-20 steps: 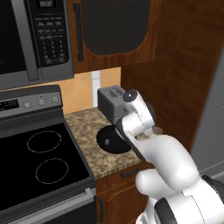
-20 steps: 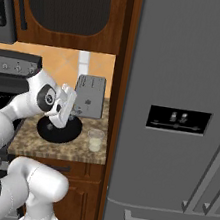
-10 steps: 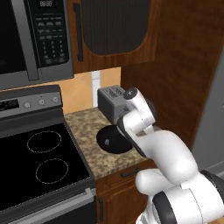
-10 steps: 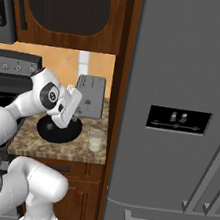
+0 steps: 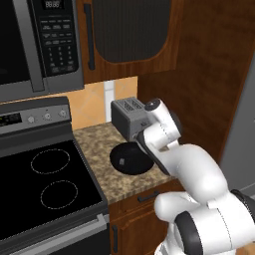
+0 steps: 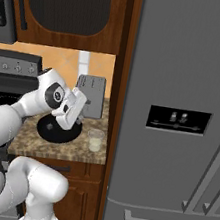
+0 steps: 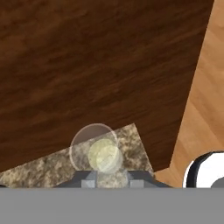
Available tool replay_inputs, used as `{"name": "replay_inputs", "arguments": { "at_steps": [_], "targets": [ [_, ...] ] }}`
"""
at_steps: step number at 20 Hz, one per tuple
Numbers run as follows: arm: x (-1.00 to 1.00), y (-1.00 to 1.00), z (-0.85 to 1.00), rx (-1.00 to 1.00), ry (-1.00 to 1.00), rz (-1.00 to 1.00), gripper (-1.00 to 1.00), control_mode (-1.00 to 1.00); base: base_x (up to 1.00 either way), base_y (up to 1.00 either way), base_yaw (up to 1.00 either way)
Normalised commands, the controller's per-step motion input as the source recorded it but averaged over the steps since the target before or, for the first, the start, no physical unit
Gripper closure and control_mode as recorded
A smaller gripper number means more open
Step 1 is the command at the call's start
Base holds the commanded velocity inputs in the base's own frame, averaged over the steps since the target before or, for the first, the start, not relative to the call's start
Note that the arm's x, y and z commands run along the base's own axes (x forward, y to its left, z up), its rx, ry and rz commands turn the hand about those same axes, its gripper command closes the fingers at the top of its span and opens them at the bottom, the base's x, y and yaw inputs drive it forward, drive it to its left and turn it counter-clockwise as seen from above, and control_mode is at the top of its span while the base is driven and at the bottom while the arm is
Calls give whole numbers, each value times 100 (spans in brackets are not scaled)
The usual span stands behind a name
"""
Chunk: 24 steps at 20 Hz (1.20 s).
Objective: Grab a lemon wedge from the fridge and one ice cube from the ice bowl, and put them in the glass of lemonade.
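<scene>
From the left base view, our arm hides the fingers; the ice bowl lies beneath it on the bench. From the right, the glass of lemonade stands just beside our fingers. In the hand view the glass sits just ahead of our fingers, perhaps lined up for a drop; we cannot tell whether they are open or grip anything.

I'm looking at a narrow speckled brown granite countertop squeezed between the black glass stove top and the dark wood panel beside the grey steel fridge. At the back of it, against the orange wall, stands a grey two-slot toaster, and just in front of that sits a wide, shallow, glossy black ice bowl. Near the counter's front right corner I see the small clear glass of pale lemonade, just beside the bowl and apart from it.
</scene>
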Motion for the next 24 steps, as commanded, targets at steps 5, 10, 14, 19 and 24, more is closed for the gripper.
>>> {"name": "replay_inputs", "arguments": {
  "at_steps": [5,10,14,19,24],
  "targets": [
    [-3,0,-7,-5,18,0,100,-100,0,0,0],
    [-4,-10,0,-3,13,0,100,-100,0,0,0],
    [0,-21,0,0,8,0,100,-100,0,0,0],
    [0,-16,-7,0,7,1,100,-100,0,0,0],
    [-8,-1,-16,0,6,7,100,-100,0,0,0]
  ]
}}
